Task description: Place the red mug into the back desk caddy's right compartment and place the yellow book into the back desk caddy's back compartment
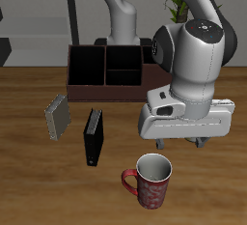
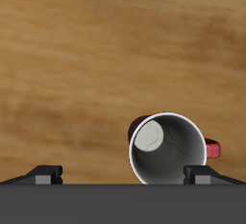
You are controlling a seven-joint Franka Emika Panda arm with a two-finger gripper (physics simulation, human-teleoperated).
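Red mug (image 1: pixel 150 181) upright on wooden table (image 1: pixel 29 171) near front edge, handle pointing away from the arm's side, speckled whitish pattern on red wall, pale grey inside. Gripper (image 1: pixel 179 142) hanging above and a little behind mug, not touching; fingertips barely visible under the white-grey housing in exterior view, so spread hard to judge there. Wrist view clearer: two dark fingertips (image 2: pixel 43 173) set wide apart, mug rim (image 2: pixel 169 149) lying between them, nothing clasped — jaws spread open.

Seen only from exterior: yellow book (image 1: pixel 57 119), thin, pale grey-tan, dull cover, standing upright farther back; black book (image 1: pixel 94 138) beside it, taller, glossy dark. Back desk caddy (image 1: pixel 82 82) behind both, low reddish-brown box, black-lined sections split by dividers; one end hidden by robot arm (image 1: pixel 193 50), so right compartment not visible. Small middle sections (image 1: pixel 123 69) visible.

Seen from wrist: round mug mouth from above, thin white rim, red handle stub poking out at one side.

Table: warm wood grain, matte. Room behind: grey shelving, green plant leaves
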